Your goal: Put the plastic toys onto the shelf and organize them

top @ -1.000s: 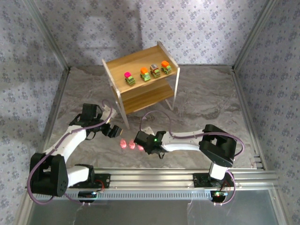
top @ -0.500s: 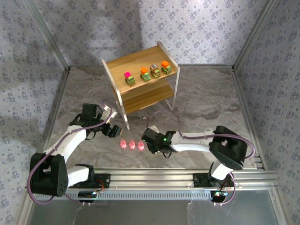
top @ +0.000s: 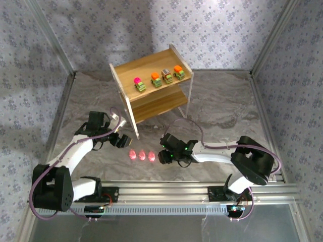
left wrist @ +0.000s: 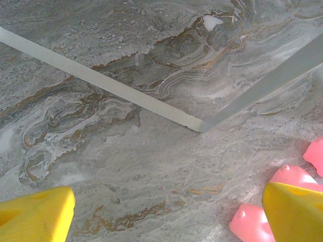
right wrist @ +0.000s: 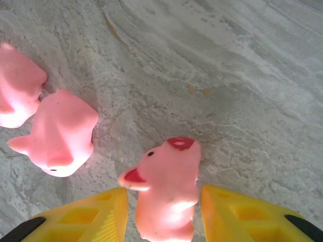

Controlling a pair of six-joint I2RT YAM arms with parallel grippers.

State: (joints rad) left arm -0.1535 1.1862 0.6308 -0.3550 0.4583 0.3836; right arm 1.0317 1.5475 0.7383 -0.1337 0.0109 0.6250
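Four little cars (top: 157,78) stand in a row on the top tier of the wooden shelf (top: 123,70). Four pink pig figures (top: 142,155) sit in a row on the table in front of it. My right gripper (top: 161,157) is at the right end of that row. In the right wrist view its yellow fingers (right wrist: 164,194) flank one pink pig (right wrist: 166,186) with a thin gap on each side, so it is open. Two more pigs (right wrist: 58,133) lie to the left. My left gripper (left wrist: 169,217) is open above bare table, pigs (left wrist: 290,176) by its right finger.
The shelf's white leg and bottom bars (left wrist: 126,91) meet at a corner just ahead of my left gripper. The shelf's lower tier (top: 156,103) is partly hidden by the top one. Wallpapered walls and metal posts (top: 50,45) enclose the marble table.
My right gripper has slid to the right, uncovering the third pig in the row. Its fingers now stand slightly apart around the fourth pig. The left arm has not moved.
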